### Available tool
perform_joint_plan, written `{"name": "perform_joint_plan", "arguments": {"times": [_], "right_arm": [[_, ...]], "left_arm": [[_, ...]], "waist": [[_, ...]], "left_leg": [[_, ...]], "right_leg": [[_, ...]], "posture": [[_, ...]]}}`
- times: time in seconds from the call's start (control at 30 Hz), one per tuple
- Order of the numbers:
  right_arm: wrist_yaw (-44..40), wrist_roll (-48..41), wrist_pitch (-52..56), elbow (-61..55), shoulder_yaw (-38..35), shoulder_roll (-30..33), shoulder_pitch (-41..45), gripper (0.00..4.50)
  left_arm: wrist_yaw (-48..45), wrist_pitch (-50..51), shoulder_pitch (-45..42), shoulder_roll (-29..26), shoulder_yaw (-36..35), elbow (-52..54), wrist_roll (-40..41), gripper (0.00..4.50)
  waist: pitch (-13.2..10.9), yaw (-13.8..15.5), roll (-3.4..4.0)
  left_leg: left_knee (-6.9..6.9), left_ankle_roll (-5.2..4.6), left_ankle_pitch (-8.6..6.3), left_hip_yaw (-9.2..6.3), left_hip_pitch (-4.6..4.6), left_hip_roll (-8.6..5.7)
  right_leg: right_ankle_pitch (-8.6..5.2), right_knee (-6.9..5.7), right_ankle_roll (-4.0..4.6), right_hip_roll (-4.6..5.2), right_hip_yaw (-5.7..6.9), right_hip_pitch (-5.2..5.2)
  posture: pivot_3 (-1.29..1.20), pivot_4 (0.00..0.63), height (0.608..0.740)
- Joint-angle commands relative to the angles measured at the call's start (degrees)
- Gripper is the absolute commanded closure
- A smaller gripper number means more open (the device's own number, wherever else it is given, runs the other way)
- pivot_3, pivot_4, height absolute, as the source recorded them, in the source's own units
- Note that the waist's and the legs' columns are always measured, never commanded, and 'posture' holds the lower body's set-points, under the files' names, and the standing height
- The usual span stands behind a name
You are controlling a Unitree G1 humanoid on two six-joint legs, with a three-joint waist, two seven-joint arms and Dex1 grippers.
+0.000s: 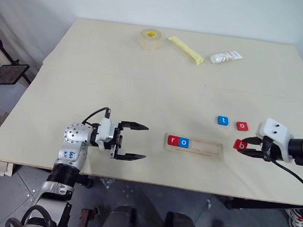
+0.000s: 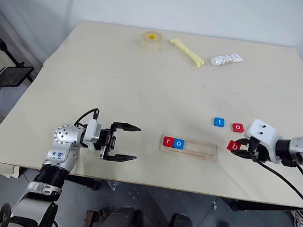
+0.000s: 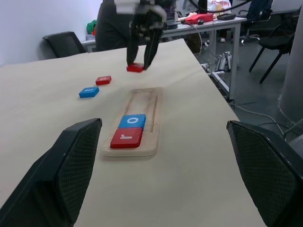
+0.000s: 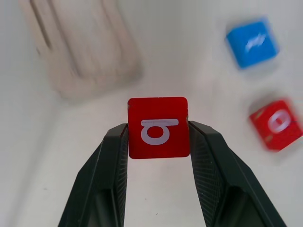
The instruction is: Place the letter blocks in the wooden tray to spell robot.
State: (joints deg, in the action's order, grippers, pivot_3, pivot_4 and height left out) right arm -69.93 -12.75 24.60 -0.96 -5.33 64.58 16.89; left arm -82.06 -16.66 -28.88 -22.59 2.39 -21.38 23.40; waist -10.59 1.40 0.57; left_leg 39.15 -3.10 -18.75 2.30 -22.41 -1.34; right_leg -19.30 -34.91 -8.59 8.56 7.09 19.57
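Over table [image 1: 143, 76], right hand [image 4: 158, 135] pinching red b block [image 4: 158, 127]

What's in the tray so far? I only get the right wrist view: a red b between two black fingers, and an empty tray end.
Observer: A red r and a blue o lie side by side at the tray's left end, away from the b.
Operator: And the other arm?
Observer: The left gripper is open and holds nothing. It is left of the tray and points toward it.
Operator: Anything else on the table?
Observer: A tape roll, a yellow stick and a white tube lie near the far edge.
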Motion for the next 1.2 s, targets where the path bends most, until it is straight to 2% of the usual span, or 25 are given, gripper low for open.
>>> {"name": "perform_joint_plan", "arguments": {"times": [0.03,0.3,0.47,0.67,1.13,1.2], "right_arm": [[1.26,-1.60,8.29,-10.28,2.19,0.45,3.66,3.04],[4.05,2.32,12.63,-11.27,15.36,-7.98,13.97,3.04],[4.09,4.82,12.52,-9.62,20.14,-10.67,17.86,3.04],[2.47,6.58,11.32,-8.99,22.68,-10.09,18.01,3.04],[-0.03,7.08,10.60,-9.32,23.31,-11.09,17.83,3.04],[0.24,7.23,10.70,-9.12,23.37,-11.70,17.87,2.31]], "left_arm": [[-0.34,-1.23,-2.06,0.76,-0.17,-1.57,0.14,0.00],[-1.40,-2.61,-3.77,1.99,0.38,-4.02,-0.25,0.00],[-2.28,-2.93,-3.73,1.99,0.48,-4.26,-0.37,0.00],[-2.64,-3.13,-3.29,1.63,0.27,-4.03,-0.48,0.00],[-1.49,-3.21,-2.07,1.48,0.15,-2.62,-0.53,0.00],[-1.33,-3.26,-1.87,1.52,0.15,-2.42,-0.52,0.00]], "waist": [[0.00,-0.02,0.00],[-0.01,-0.19,-0.02],[0.00,0.01,-0.02],[-0.01,-0.15,-0.02],[-0.01,-0.19,-0.02],[-0.01,-0.17,-0.02]], "left_leg": [[0.00,0.01,0.00,-0.02,0.00,0.01],[-0.02,0.04,-0.01,-0.04,-0.05,-0.02],[-0.01,0.04,-0.01,-0.14,-0.10,-0.04],[-0.01,0.03,-0.01,-0.16,-0.13,-0.06],[-0.01,0.03,-0.01,-0.14,-0.12,-0.05],[-0.01,0.03,-0.01,-0.14,-0.13,-0.05]], "right_leg": [[0.00,0.00,0.00,0.00,0.00,0.00],[0.00,-0.02,0.00,0.00,0.02,0.09],[0.00,-0.10,0.00,0.01,0.11,0.12],[0.00,-0.10,0.00,0.01,0.16,0.12],[0.00,-0.10,0.00,0.01,0.17,0.13],[0.00,-0.10,0.00,0.01,0.17,0.13]], "posture": [[0.00,0.150,0.740],[0.00,0.150,0.740],[0.00,0.150,0.740],[0.00,0.150,0.740],[0.00,0.150,0.740],[0.00,0.150,0.740]]}}
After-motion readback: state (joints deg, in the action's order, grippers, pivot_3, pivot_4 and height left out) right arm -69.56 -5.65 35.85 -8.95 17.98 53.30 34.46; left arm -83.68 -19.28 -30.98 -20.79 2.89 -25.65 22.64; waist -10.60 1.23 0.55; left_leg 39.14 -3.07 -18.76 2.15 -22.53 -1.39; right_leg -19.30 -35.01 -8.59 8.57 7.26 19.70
